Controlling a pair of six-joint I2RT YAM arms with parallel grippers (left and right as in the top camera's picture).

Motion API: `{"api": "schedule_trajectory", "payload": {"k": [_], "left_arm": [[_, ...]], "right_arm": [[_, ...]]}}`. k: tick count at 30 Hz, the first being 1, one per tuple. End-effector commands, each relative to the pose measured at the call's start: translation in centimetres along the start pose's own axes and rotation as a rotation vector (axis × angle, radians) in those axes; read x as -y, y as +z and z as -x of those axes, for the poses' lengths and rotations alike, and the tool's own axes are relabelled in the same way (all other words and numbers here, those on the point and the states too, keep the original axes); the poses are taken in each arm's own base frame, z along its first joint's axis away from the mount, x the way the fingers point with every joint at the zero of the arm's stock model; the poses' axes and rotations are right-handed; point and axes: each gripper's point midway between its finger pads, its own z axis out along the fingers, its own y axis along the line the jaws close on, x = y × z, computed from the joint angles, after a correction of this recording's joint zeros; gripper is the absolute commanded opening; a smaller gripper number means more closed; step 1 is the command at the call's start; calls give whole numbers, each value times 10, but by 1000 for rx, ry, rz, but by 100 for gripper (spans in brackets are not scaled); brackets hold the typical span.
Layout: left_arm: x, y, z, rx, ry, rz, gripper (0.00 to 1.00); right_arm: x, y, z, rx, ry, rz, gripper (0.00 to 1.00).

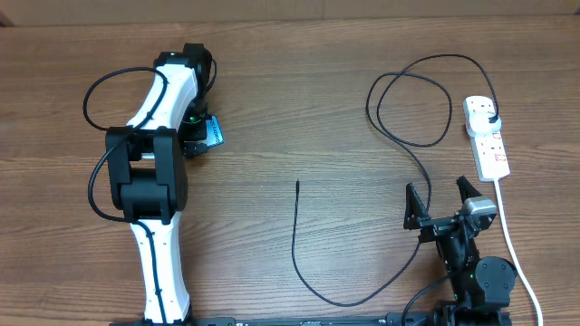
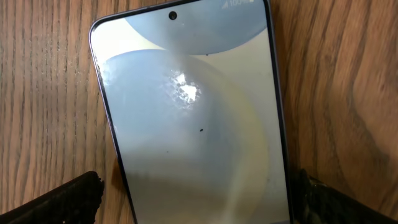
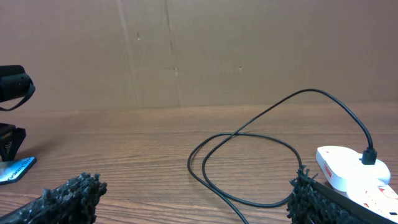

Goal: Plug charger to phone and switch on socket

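1. The phone (image 2: 193, 118) lay flat and screen-up on the worktop (image 2: 348, 74). In the overhead view it sat in the upper left, mostly hidden beneath the left arm (image 1: 154, 181).
2. The left jaws were spread, with one dark padded finger (image 2: 59, 200) at each bottom corner of the left wrist view, either side of the phone. I could not tell whether either finger touched its edge.
3. The charger (image 1: 294, 240) lay loose on the worktop. Its connector tip (image 1: 298, 184) rested at mid-frame, well apart from the phone. The cable swept down and right, looped in the upper right, and ended at its plug (image 1: 489, 118), seated in the socket (image 1: 490, 149) at the right edge.
4. The right jaws were spread and held nothing. They sat in the lower right, near the cable and just below the socket.
5. The phone looked light and rigid, with a glossy, probably slippery face. It seemed best pinched across its narrow long edges, leaving the port end free.
6. The cable looked thin and limp, so a hold far back would likely let the tip droop. A pinch just behind the connector tip would probably steer it best.
7. The socket's red-marked switches were small, and the light strip might slide when one is pressed.
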Motion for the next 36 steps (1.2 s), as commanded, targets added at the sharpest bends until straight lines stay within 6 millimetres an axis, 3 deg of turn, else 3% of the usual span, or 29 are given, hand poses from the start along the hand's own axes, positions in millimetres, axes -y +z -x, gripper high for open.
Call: {"api": "schedule_trajectory", "payload": {"k": [1,36], "left_arm": [[-13,23,1,19,41,71,100],[-7,24,3,37,35,46,100]], "right_arm": [[1,0,-2,5,-1,-5,100],[1,0,-2,5,-1,-5,100]]}}
